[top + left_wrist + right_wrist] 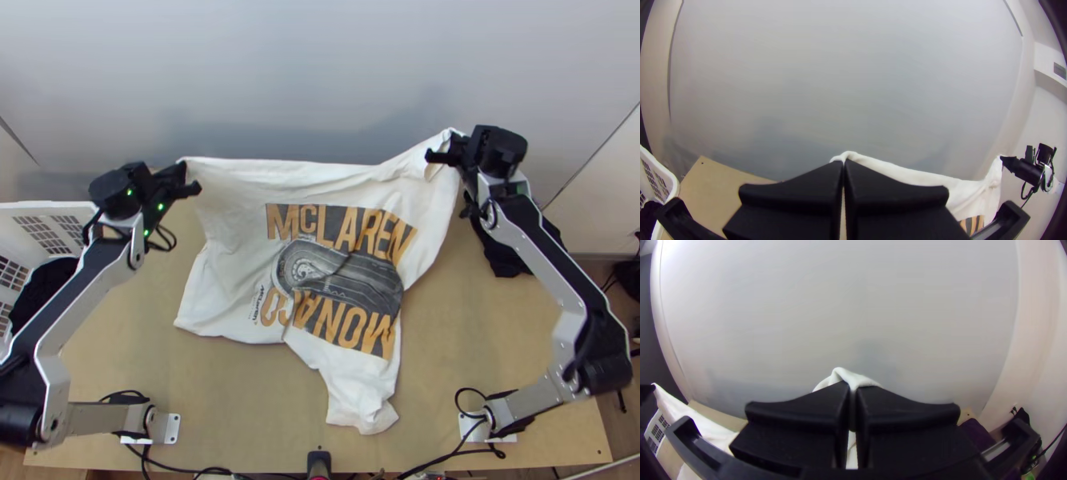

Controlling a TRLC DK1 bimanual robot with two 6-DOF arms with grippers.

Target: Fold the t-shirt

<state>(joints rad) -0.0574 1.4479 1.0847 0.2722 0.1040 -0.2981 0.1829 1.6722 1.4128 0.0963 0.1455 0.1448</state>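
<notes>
Top view: between the two arms, white shirt (232, 280), its upper part lifted near the far edge of the table (480, 344), its lower part on the wood, creased and partly doubled over at the print, with one narrow end toward the near edge. In the left wrist view, left gripper (843, 163) closed tight, with a bit of cloth pinched at the fingertips; in the right wrist view, right gripper (852, 389) closed also, with a small white fold between the fingers. Most important for the coming move: long axis of the held edge across the table, from gripper to gripper, almost parallel to the far edge, and the rest of the cloth on the near-edge side of both. Each end nearest to its own arm, so no need of crossing. Step in hand, by judgement: spreading before folding, still quite early in the task. Probably next: to lower both ends evenly, keeping the tension. Possible trouble: a doubled lower part trapped underneath, or one end slipping out.
</notes>
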